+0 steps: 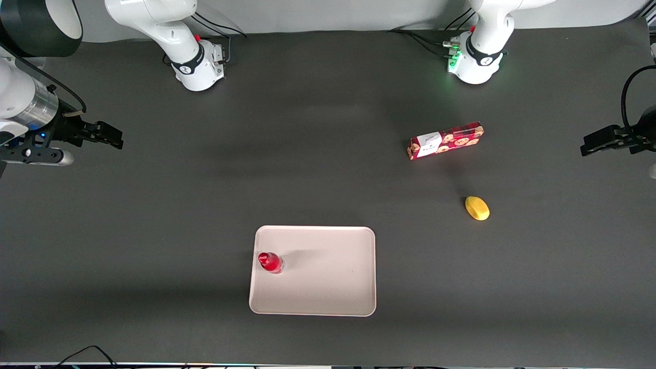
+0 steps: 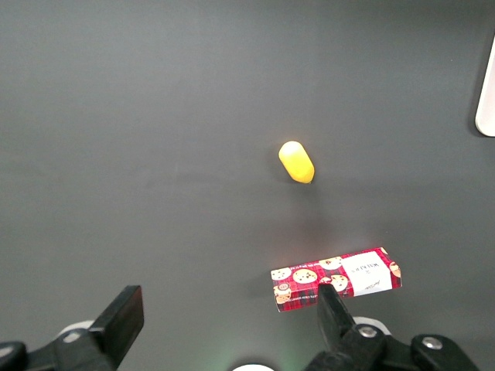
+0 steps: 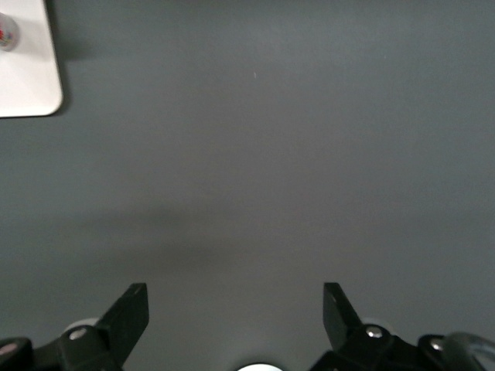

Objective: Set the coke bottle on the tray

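Observation:
The coke bottle (image 1: 270,262), small, bright red with a red cap, stands upright on the pale pinkish-white tray (image 1: 328,287), close to the tray's edge toward the working arm's end. In the right wrist view a corner of the tray (image 3: 27,81) shows with a bit of the bottle (image 3: 7,32) on it. My right gripper (image 1: 105,135) is open and empty, high over bare table at the working arm's end, well away from the tray. Its fingers (image 3: 128,313) stand wide apart over dark mat.
A red cookie box (image 1: 446,140) lies toward the parked arm's end, farther from the front camera than the tray. A yellow lemon-like object (image 1: 477,208) lies nearer than the box. Both show in the left wrist view: box (image 2: 336,278), yellow object (image 2: 296,161).

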### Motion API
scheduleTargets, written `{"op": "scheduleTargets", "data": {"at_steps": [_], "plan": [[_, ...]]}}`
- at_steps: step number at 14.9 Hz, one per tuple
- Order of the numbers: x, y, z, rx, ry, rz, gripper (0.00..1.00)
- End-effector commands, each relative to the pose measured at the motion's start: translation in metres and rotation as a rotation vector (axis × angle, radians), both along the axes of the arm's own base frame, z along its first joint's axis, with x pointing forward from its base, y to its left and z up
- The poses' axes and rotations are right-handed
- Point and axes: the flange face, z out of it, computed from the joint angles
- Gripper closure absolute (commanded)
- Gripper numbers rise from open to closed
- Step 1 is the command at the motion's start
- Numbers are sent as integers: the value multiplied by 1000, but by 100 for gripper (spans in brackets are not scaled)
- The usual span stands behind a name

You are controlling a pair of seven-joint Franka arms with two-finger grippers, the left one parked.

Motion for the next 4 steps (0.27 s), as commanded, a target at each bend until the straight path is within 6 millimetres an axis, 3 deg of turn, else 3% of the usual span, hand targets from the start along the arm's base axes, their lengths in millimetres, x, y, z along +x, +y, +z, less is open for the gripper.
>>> {"op": "scheduleTargets", "data": {"at_steps": [1,4], "plan": [[-18,-3,-11,21,-29,-2,0],[-3,-4,-6,20,-28,-12,0]]}}
